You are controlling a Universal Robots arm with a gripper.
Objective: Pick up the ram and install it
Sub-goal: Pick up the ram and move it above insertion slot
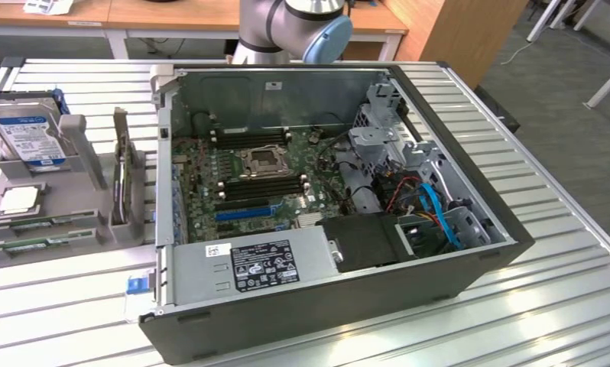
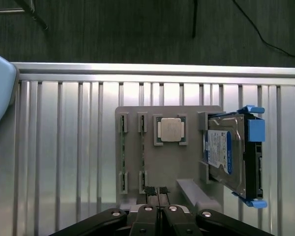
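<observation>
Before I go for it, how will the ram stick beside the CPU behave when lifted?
The ram stick is a thin board held on edge in the gray holder, so likely light and stiff. Its narrow edge may tilt if pinched off-centre. Bare circuitry suggests fragility.

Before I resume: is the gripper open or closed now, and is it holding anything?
Gripper: closed, holding nothing, near the grey parts holder.
</observation>
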